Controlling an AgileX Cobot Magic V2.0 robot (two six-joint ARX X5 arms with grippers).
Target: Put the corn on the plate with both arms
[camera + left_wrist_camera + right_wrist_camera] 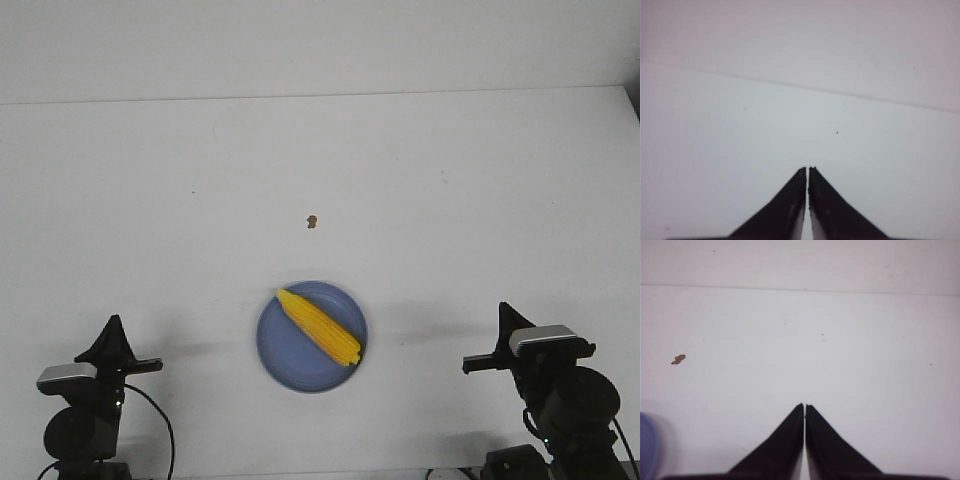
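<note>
The yellow corn (320, 327) lies diagonally on the periwinkle-blue plate (285, 350) near the table's front middle, its pointed tip toward the back left. My left gripper (115, 324) is shut and empty at the front left, well apart from the plate. In the left wrist view the left gripper (807, 169) points over bare table. My right gripper (503, 310) is shut and empty at the front right. In the right wrist view the right gripper (804, 405) is shut, and a sliver of the plate's rim (646, 444) shows at the edge.
A tiny brown speck (313, 221) lies on the white table behind the plate; it also shows in the right wrist view (678, 359). The table's back edge (320, 95) meets a white wall.
</note>
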